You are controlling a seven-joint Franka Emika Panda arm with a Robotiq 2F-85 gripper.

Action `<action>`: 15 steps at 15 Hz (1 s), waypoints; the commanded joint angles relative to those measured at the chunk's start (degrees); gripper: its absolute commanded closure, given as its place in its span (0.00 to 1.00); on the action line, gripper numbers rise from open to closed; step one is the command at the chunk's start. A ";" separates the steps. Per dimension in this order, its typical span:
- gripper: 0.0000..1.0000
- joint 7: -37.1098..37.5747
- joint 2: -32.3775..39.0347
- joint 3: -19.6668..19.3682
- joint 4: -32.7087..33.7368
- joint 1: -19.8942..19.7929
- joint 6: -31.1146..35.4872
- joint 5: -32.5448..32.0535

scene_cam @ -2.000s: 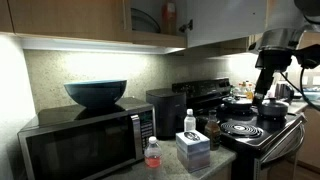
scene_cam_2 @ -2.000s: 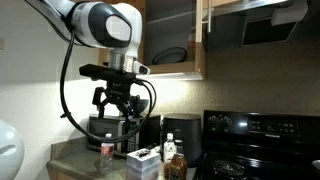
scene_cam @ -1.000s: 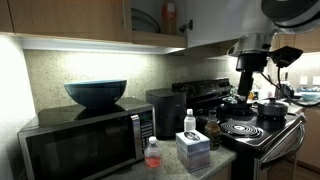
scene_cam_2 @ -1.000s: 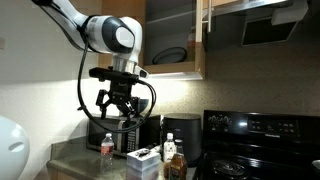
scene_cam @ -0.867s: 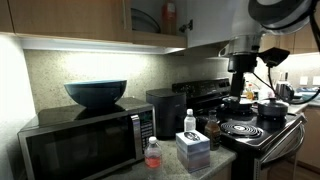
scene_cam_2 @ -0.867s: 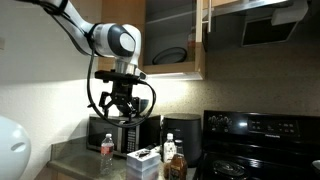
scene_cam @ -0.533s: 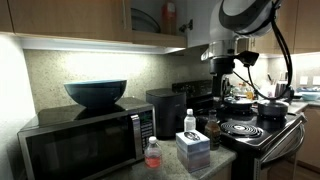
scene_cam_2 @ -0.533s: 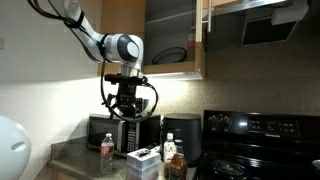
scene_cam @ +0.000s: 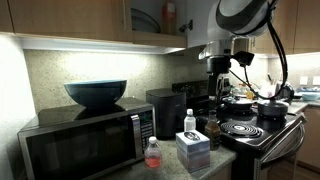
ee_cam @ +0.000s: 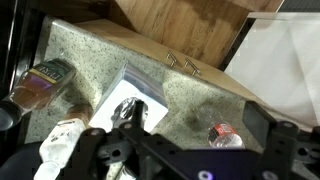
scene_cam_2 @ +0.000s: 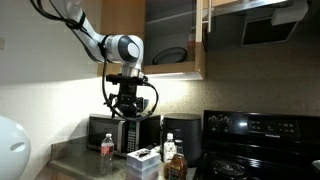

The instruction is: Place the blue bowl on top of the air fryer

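Note:
The blue bowl point(scene_cam: 96, 93) sits upright on top of the steel-and-black microwave point(scene_cam: 85, 142). The air fryer point(scene_cam: 165, 112) stands right of the microwave with nothing on its flat top; it also shows in an exterior view point(scene_cam_2: 180, 134). My gripper point(scene_cam: 220, 92) hangs in the air over the counter between the white box and the water bottle, in front of the microwave. It is open and empty. In an exterior view the gripper point(scene_cam_2: 125, 104) hangs in front of the microwave point(scene_cam_2: 104, 131) and hides the bowl. In the wrist view the gripper point(ee_cam: 185, 152) looks down on the counter; the air fryer's dark edge shows, but not the bowl.
A water bottle point(scene_cam: 152, 153), a white box point(scene_cam: 192, 149) and a white-capped bottle point(scene_cam: 189, 122) stand on the counter in front of the air fryer. Black pots point(scene_cam: 272, 107) sit on the stove point(scene_cam: 250, 132). Wooden cabinets point(scene_cam: 90, 18) hang overhead. The wrist view shows the water bottle point(ee_cam: 222, 135) and an amber bottle point(ee_cam: 40, 85).
My arm has swung toward the air fryer, leftward in one exterior view. The gripper stays open and empty. The bowl has not moved.

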 commanded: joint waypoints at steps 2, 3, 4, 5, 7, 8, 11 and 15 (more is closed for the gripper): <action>0.00 -1.22 9.08 2.06 9.40 0.32 7.48 3.34; 0.00 -1.28 11.30 2.45 11.80 0.40 9.23 4.00; 0.00 -1.39 14.01 2.78 15.03 0.51 10.47 4.97; 0.00 -0.96 16.51 3.29 18.08 0.44 11.68 5.88; 0.00 0.50 20.79 4.59 23.54 -0.19 14.67 6.26; 0.00 1.42 22.13 5.06 25.34 -0.56 15.82 5.92; 0.00 0.98 21.84 5.86 24.86 -1.20 15.72 5.00; 0.00 -0.63 22.92 6.12 26.35 -1.30 15.96 8.31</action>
